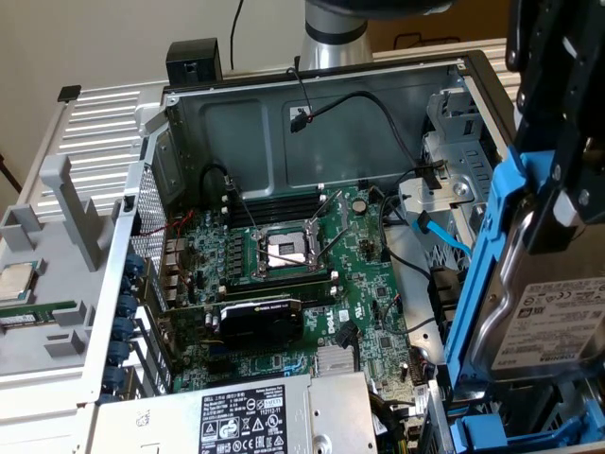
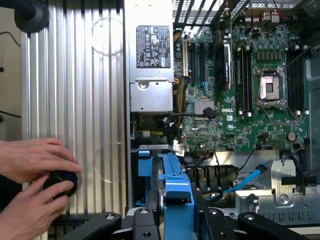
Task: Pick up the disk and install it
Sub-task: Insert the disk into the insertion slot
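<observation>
Ribbed table (image 2: 75,75), open case (image 1: 284,123). The disk (image 1: 544,312) is clamped in the jaws near the drive cage (image 1: 454,180); the blue cable (image 1: 440,235) nearby may be snagged or pinched.

The green board (image 2: 250,127) has the word DELL on it in white letters. The grey power box (image 2: 152,95) has a black and white label (image 2: 153,46) with little warning signs and tiny print, too small to read. The disk (image 1: 515,284), at the exterior view's right, has a white label (image 1: 553,320) with small black print that cannot be read.
</observation>
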